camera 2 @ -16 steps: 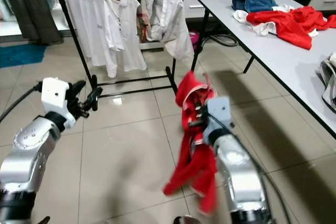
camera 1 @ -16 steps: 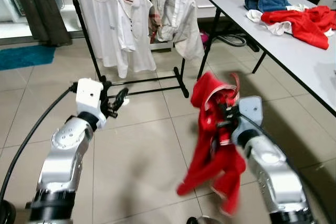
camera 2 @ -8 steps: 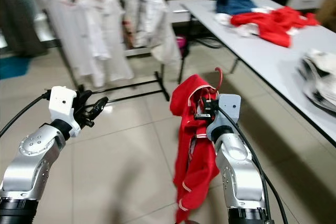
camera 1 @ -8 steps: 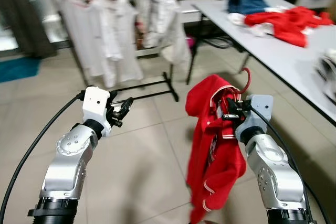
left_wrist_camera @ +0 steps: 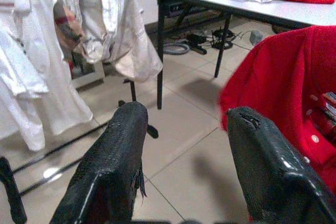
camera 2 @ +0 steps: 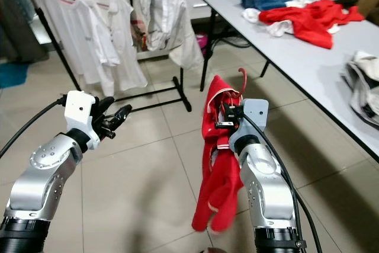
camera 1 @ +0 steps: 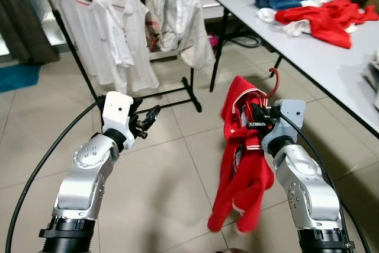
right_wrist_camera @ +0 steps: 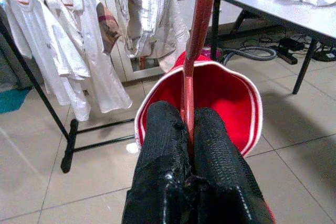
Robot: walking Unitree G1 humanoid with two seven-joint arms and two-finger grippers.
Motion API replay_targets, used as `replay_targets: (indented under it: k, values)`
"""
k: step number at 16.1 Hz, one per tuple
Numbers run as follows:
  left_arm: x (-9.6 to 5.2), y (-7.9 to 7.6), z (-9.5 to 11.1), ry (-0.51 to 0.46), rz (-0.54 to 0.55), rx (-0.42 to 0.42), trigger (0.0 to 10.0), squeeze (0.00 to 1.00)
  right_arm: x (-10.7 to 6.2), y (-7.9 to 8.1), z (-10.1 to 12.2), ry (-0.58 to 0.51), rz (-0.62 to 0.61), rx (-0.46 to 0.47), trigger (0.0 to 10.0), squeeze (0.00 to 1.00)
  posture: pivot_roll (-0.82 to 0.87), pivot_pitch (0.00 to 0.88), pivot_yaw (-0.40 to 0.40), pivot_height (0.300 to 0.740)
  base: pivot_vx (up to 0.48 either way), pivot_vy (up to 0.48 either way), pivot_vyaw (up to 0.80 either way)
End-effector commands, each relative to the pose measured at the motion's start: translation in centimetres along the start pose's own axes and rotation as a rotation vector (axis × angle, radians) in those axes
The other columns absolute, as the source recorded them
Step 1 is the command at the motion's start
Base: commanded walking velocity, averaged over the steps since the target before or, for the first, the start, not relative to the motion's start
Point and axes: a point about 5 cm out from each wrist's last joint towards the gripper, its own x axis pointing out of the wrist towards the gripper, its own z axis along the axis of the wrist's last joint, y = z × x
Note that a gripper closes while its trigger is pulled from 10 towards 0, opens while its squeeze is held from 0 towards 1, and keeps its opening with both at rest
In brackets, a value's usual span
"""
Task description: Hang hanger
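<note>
The right gripper point(right_wrist_camera: 186, 129) is clamped on the stem of a red hanger point(right_wrist_camera: 198, 40), its two black fingers point(right_wrist_camera: 163, 129) pressed together either side of the stem. The hanger rises above the fingertips, its hook point(camera 1: 274, 81) standing just over the gripper, and it carries a red hooded garment point(camera 1: 240, 170) that drapes below and to the left of the right arm, clear of the tiled floor point(camera 1: 172, 182). The hood opening, edged in white, sits directly beyond the fingers.

The left gripper point(left_wrist_camera: 184, 145) is held out at left, fingers parted with nothing between them, pointing toward the far right.

Far left stands a black clothes rack point(camera 1: 192, 84) holding white shirts point(camera 1: 112, 34) on red hangers and a pale jacket point(camera 1: 177, 16). The held hanger is well apart from the rack, nearer and to its right. At far right a white table point(camera 1: 331, 57) bears red, white and blue clothing point(camera 1: 320, 13).
</note>
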Motion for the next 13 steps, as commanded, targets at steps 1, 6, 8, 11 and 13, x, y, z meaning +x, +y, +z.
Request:
replay_targets:
  k: [1, 6, 8, 11, 13]
  values:
    - [-0.11, 0.12, 0.17, -0.005, 0.012, -0.01, 10.0, 0.0, -0.02, 0.16, 0.96, -0.041, 0.005, -0.002, 10.0, 0.0, -0.08, 0.0, 0.001, 0.74, 0.259, 0.0, 0.0]
    - [-0.03, -0.06, 0.38, 0.01, -0.002, -0.017, 10.0, 0.0, 0.07, -0.05, 1.08, -0.049, 0.014, -0.008, 10.0, 0.0, -0.07, 0.0, -0.003, 0.74, 0.269, 0.0, 0.0]
    - [0.04, 0.1, 0.4, 0.008, 0.004, -0.018, 10.0, 0.0, 0.19, -0.02, 1.21, -0.047, 0.022, -0.011, 10.0, 0.0, -0.07, 0.0, 0.0, 0.74, 0.272, 0.0, 0.0]
    - [0.29, -0.25, 0.62, 0.003, -0.015, -0.018, 10.0, 0.0, 0.2, 0.04, 1.7, -0.058, 0.039, -0.007, 10.0, 0.0, -0.08, 0.0, 0.003, 0.74, 0.271, 0.0, 0.0]
    - [0.32, -0.12, 0.66, -0.004, -0.009, -0.028, 10.0, 0.0, 0.14, 0.15, 1.59, -0.061, 0.038, 0.008, 10.0, 0.0, -0.08, 0.0, -0.002, 0.74, 0.296, 0.0, 0.0]
